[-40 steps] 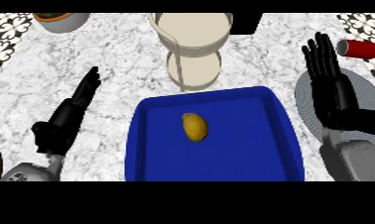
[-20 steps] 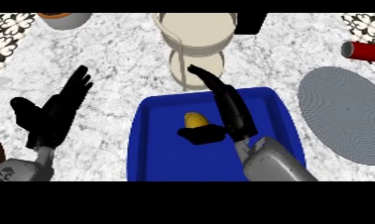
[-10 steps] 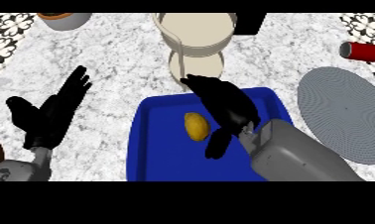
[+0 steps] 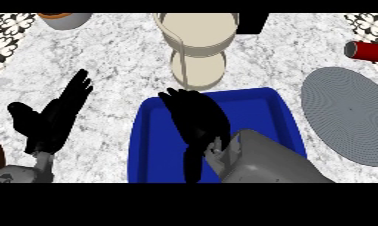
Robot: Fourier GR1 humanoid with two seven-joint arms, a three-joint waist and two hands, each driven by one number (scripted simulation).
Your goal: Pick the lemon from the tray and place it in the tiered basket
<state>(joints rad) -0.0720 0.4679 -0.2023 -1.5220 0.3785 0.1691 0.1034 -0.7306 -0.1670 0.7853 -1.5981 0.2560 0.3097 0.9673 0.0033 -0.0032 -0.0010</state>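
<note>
A: Where's the lemon? I can't find it on the blue tray (image 4: 155,150).

B: It doesn't show. The right hand (image 4: 196,120) is spread over the middle of the tray, fingers arched downward, and the lemon is most likely under that palm. Whether the fingers have closed on it I cannot tell; the hand's back hides everything beneath.

A: And the left hand (image 4: 52,120)?

B: Open, fingers straight, resting at about 9 o'clock from the tray, over the marble counter (image 4: 118,60).

A: How should a lemon handle?

B: Light, stiff enough to bear a squeeze, with a waxy rind that can slide (an oval also tends to roll off the fingertips). I'd take it across its short middle, thumb opposite the fingers, not by the pointed ends.

A: Then where?

B: The tiered basket (image 4: 198,45) stands at 12 o'clock from the tray, just beyond its far rim. The grey plate (image 4: 343,115) at 3 o'clock is well out of the way.
</note>
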